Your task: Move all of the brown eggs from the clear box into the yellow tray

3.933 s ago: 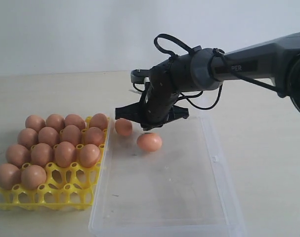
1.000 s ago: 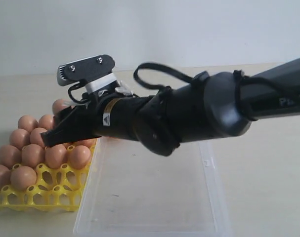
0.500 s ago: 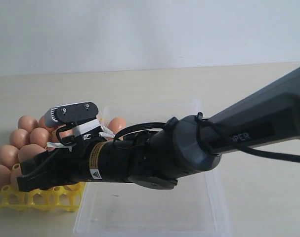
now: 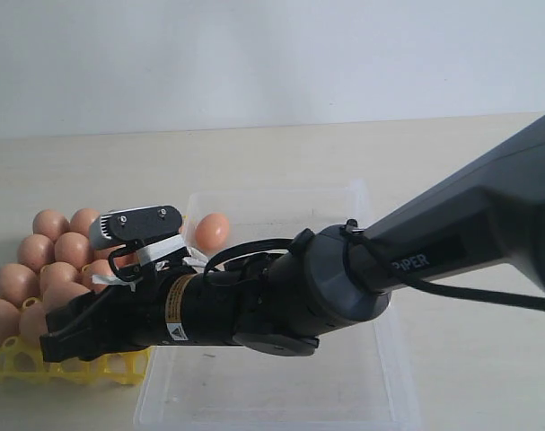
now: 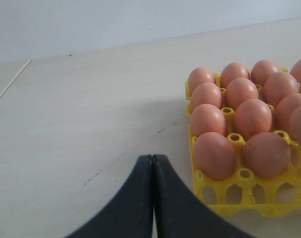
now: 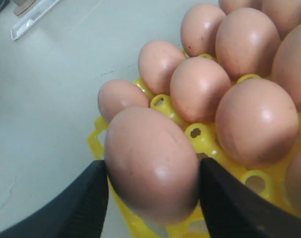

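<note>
One pale table (image 4: 470,180) spreads under everything. Across it the big dark right arm (image 4: 452,242) sweeps in from 3 o'clock and reaches down toward 8 o'clock, passing right over the clear box (image 4: 380,377)! That box sits at 6 o'clock in the exterior view, and a lone brown egg (image 4: 211,231) rests in its 11 o'clock corner, just behind the arm.

Just beside the box, at 8 o'clock, there's the yellow tray (image 4: 101,366), packed with brown eggs (image 4: 52,224) row on row. Bare yellow cups show only along its near edge.

Now the right gripper (image 6: 152,198): look at that, its two black fingers (image 6: 86,203) are clamped on either side of a held egg (image 6: 150,158), poised right over the tray's edge, close above an open cup. Whether the shell touches the plastic, I can't tell.

And the left gripper (image 5: 152,198) sits high over bare table with the tray near it, its tips pressed together along one seam, gripping nothing.
</note>
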Robot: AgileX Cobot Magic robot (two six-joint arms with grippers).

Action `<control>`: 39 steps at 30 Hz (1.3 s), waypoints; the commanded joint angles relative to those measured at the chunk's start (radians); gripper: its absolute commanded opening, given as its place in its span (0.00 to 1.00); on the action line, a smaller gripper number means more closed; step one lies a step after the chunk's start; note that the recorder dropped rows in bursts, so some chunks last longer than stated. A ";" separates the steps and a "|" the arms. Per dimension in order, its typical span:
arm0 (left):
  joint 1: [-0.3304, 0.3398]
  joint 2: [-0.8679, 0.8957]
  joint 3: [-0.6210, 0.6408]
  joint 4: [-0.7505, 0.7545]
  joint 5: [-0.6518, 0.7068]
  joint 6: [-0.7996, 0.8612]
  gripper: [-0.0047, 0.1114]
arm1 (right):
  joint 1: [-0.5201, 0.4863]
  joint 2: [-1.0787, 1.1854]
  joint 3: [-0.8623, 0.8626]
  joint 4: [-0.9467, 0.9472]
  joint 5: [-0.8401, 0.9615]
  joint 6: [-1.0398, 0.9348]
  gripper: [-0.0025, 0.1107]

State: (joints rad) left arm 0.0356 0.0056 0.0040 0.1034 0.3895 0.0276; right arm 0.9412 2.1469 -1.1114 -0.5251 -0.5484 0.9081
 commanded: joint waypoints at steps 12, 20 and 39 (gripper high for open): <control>-0.008 -0.006 -0.004 -0.002 -0.009 -0.005 0.04 | 0.002 -0.008 -0.004 0.029 0.030 0.001 0.56; -0.008 -0.006 -0.004 -0.002 -0.009 -0.005 0.04 | -0.007 -0.215 -0.004 0.060 0.339 -0.129 0.55; -0.008 -0.006 -0.004 -0.002 -0.009 -0.005 0.04 | -0.279 -0.146 -0.184 0.525 0.760 -0.436 0.53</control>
State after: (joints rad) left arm 0.0356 0.0056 0.0040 0.1034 0.3895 0.0276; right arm 0.6780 1.9575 -1.2598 -0.0357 0.2040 0.4816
